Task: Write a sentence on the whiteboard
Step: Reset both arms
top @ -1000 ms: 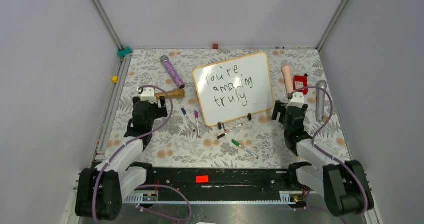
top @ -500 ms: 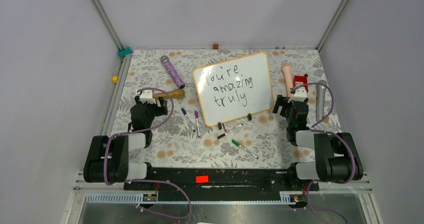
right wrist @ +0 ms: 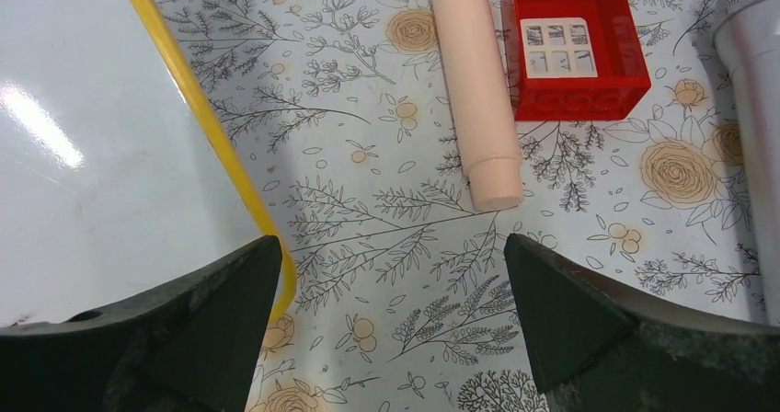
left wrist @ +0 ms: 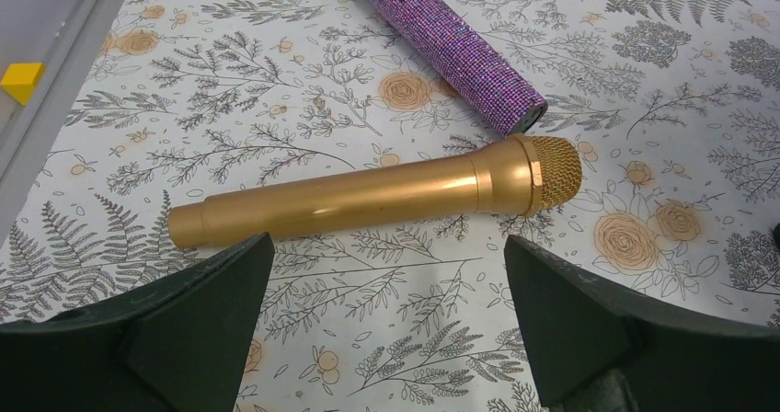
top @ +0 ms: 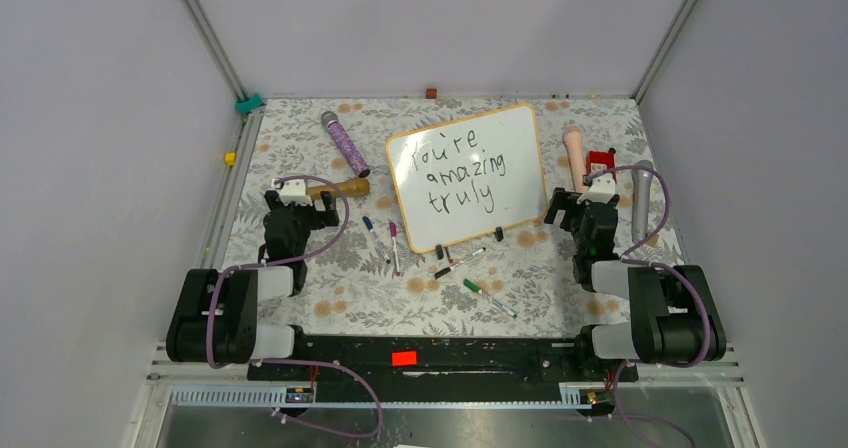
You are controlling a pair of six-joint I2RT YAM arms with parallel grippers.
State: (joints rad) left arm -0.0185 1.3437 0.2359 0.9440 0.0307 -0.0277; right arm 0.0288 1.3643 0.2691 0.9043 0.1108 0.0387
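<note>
The whiteboard (top: pixel 466 176) lies tilted on the floral mat, right of centre. The sentence (top: pixel 463 172) on it reads "You're amazing truly" in three dark lines. In the right wrist view only the whiteboard's (right wrist: pixel 92 145) blank corner and yellow frame show. My left gripper (top: pixel 296 208) (left wrist: pixel 386 274) hovers low over the mat, open and empty, with a gold microphone (left wrist: pixel 368 196) just ahead of it. My right gripper (top: pixel 578 206) (right wrist: pixel 391 265) is open and empty too, beside the board's right edge.
Several markers (top: pixel 458 261) and loose caps lie in front of the board. There is a purple microphone (top: pixel 345 143) behind the gold microphone (top: pixel 340 188). A pink microphone (top: pixel 575 156), a red brick (top: pixel 601 163) and a grey microphone (top: pixel 641 200) lie on the right.
Both arms have shifted, with their elbows now closer to the mat. The grippers stay almost in place and their jaws stand slightly wider. The board and markers have not moved.
</note>
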